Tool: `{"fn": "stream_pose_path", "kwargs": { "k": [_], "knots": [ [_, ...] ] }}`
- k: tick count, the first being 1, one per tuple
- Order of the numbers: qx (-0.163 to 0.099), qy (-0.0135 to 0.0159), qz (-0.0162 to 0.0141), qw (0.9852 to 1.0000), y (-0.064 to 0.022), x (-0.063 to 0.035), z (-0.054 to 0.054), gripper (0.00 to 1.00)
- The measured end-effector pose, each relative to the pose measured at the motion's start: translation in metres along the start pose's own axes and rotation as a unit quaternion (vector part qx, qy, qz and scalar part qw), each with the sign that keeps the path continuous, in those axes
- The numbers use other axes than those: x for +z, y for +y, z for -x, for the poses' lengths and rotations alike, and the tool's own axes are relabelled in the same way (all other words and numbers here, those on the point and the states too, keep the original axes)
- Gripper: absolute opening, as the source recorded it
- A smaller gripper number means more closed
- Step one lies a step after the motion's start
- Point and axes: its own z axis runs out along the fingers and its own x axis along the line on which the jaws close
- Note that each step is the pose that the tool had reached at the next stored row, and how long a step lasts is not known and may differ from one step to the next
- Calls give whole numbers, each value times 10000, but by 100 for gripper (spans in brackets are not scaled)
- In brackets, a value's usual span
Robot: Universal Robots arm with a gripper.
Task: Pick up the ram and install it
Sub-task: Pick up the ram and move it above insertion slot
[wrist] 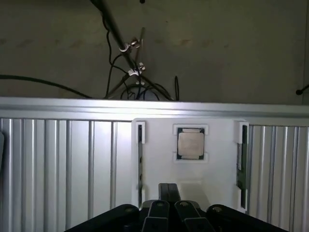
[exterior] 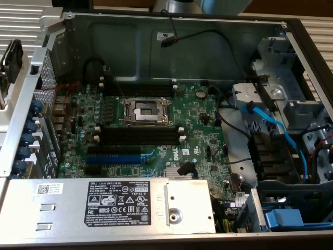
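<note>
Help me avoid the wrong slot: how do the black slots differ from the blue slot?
The black slots are longer than the blue slot. The black slots carry white end clips; the blue slot shows none. The black slots lie beside the processor socket, the blue slot nearer the power supply. Both are empty.

The gripper (wrist: 168, 192) is built of matt black links, as seen in the wrist view. Two broad outer links with rounded knuckles and two narrower inner bars with grey faces are fitted, ending in slim black fingertips (wrist: 164, 192). In the exterior view, the arm (exterior: 179, 5) is finished in silver-grey with a blue-grey cap.
</note>
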Motion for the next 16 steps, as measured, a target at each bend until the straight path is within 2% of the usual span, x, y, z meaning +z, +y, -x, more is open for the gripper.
{"fn": "stream_pose_path", "kwargs": {
  "k": [4,8,16],
  "knots": [
    [90,2,-13,10000,-58,137,-2,10],
    [167,3,-31,9999,-71,282,-28,10],
    [194,4,-37,9998,-160,577,-111,10]
  ]
}}
